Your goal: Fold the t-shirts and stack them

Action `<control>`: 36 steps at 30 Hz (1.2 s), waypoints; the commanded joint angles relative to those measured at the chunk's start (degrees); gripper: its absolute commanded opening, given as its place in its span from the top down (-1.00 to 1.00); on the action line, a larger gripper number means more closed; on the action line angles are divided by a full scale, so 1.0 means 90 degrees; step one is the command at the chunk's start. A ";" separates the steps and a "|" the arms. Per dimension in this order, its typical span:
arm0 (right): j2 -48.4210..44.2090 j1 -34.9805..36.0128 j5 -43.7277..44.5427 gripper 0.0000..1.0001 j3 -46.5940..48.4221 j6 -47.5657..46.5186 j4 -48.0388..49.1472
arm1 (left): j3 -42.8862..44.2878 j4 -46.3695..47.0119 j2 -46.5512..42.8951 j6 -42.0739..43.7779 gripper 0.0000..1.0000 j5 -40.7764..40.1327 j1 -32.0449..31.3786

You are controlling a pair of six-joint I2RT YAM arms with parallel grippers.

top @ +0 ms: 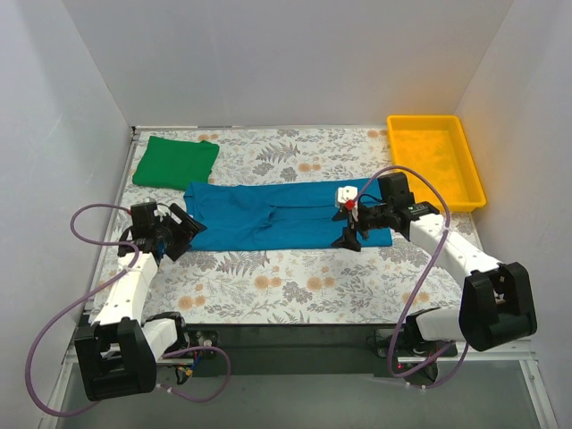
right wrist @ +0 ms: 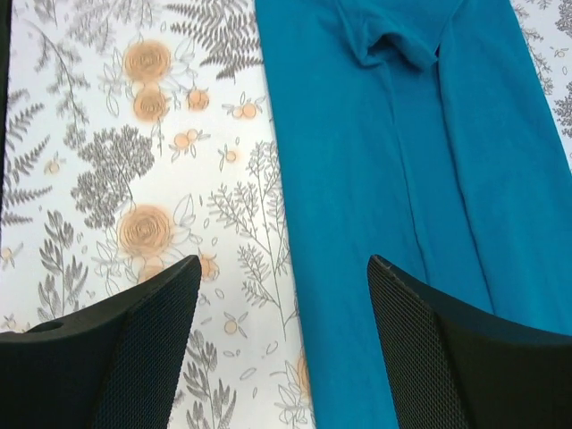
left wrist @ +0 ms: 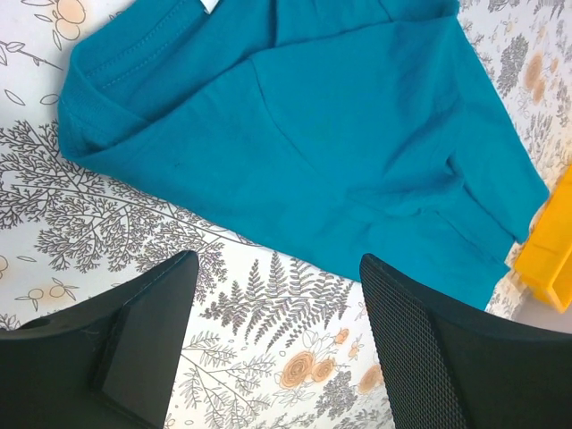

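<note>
Teal shirt [top: 286,214]: flat, centre, folded lengthwise | green shirt [top: 175,162]: far-left corner, apparently folded | left gripper [left wrist: 277,268]: wide, empty, beside teal's left end | right gripper [right wrist: 284,268]: wide, empty, over right end

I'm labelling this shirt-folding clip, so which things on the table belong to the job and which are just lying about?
Belong to the job:
teal-blue cloth t-shirt, laid out as a long strip mid-table
bright green cloth t-shirt, folded at the far left corner

Just lying about:
yellow plastic tray, at the far right corner
floral-patterned table cover, under everything
</note>
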 commanded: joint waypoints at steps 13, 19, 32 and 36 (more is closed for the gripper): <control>-0.0357 0.0088 0.2855 -0.49 -0.0819 -0.3211 -0.0759 | -0.0415 -0.0258 0.0119 -0.1524 -0.38 -0.1027 0.0028; 0.0082 0.0098 0.3188 -0.27 -0.0926 -0.3104 -0.0234 | -0.0514 -0.0267 -0.0056 -0.1710 -0.34 -0.1369 0.0047; 0.0903 0.0225 0.3541 0.23 -0.0995 -0.2977 -0.0066 | -0.0465 -0.0424 -0.0281 -0.1719 -0.33 -0.1555 0.0038; 0.1010 0.0225 0.3648 0.48 -0.1054 -0.3006 -0.0047 | -0.0455 -0.0453 -0.0349 -0.1729 -0.33 -0.1633 0.0038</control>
